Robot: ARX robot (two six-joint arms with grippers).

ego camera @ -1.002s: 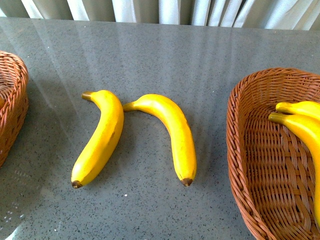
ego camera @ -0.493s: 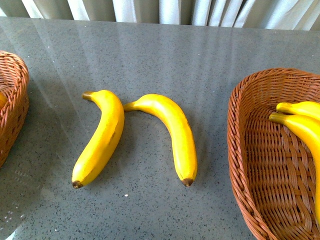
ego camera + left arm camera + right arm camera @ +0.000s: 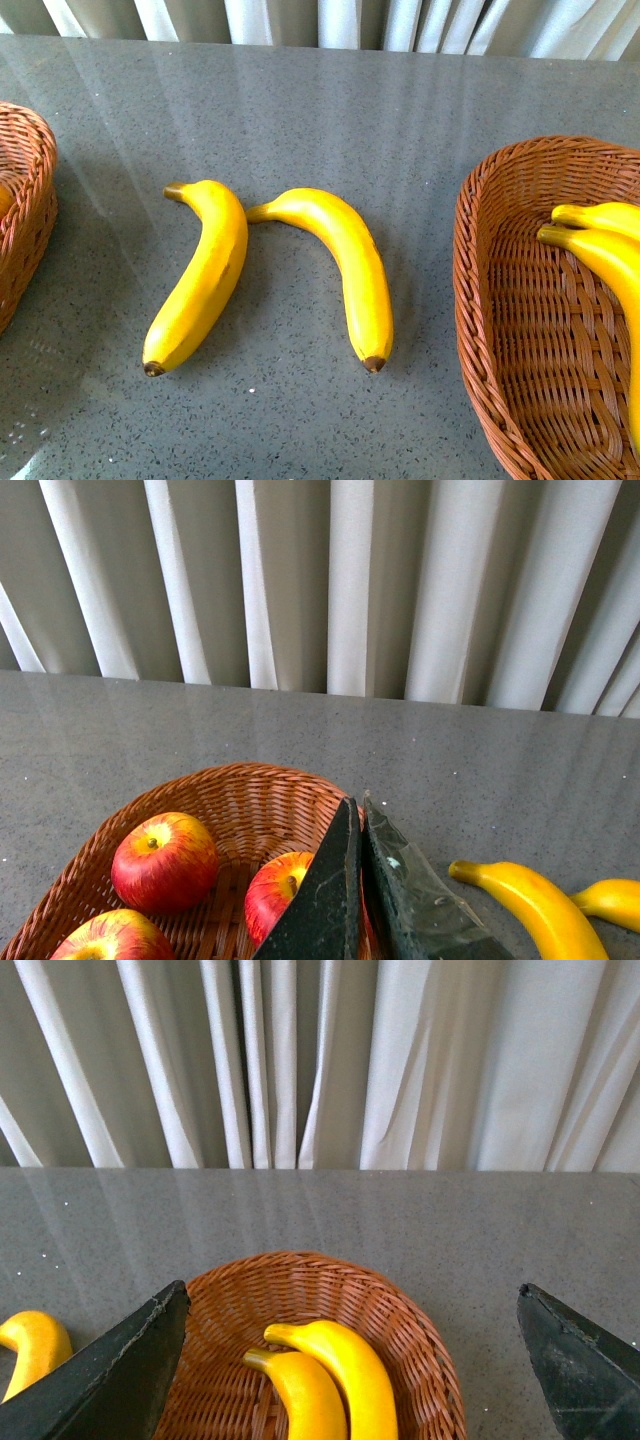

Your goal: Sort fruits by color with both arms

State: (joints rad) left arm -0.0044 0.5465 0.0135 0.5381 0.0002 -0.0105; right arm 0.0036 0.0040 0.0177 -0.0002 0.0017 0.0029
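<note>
Two yellow bananas lie side by side on the grey table, a left banana [image 3: 200, 275] and a right banana [image 3: 345, 265]. Two more bananas [image 3: 600, 255] lie in the right wicker basket [image 3: 490, 300]. They also show in the right wrist view [image 3: 320, 1380], with my right gripper [image 3: 350, 1295] open and empty above that basket. My left gripper [image 3: 360, 805] is shut and empty over the left basket [image 3: 250, 780], which holds three red apples [image 3: 163, 860]. Neither gripper shows in the front view.
The left basket shows only as a rim [image 3: 30, 200] at the front view's left edge. White curtains hang behind the table's far edge [image 3: 320, 45]. Both table bananas also show in the left wrist view [image 3: 530, 900].
</note>
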